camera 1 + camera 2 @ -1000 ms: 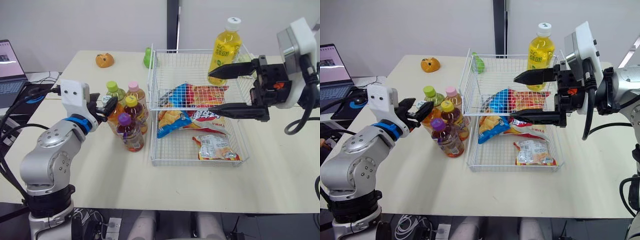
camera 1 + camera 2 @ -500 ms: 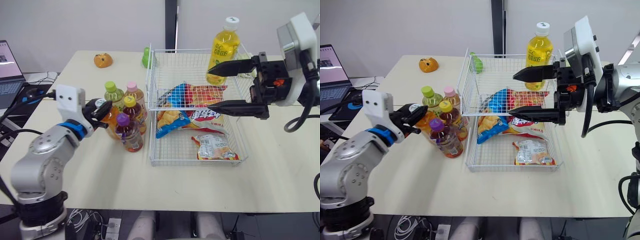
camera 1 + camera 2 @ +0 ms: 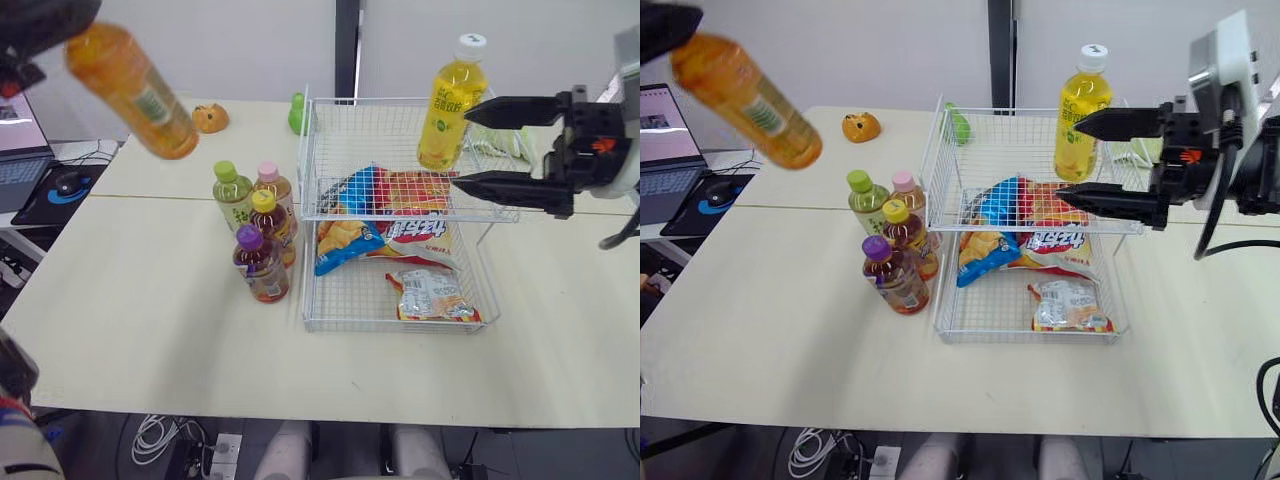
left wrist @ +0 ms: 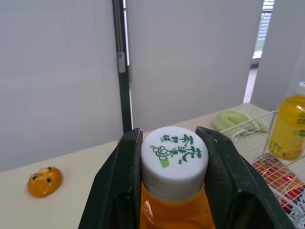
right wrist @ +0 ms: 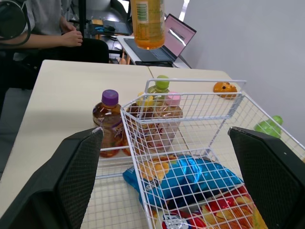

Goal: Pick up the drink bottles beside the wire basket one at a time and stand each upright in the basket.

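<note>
Six drink bottles [image 3: 268, 216]: one orange bottle [image 3: 130, 90] upper left, four beside one wire basket [image 3: 400, 100], one inside; three snack packets [image 3: 432, 295].

A cream table [image 3: 150, 330] stands before a pale wall [image 3: 230, 50] split by a dark vertical post [image 3: 345, 50].

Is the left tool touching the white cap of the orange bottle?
Touching: the left wrist view shows the left tool with fingers pressed against both sides of the white cap.
</note>
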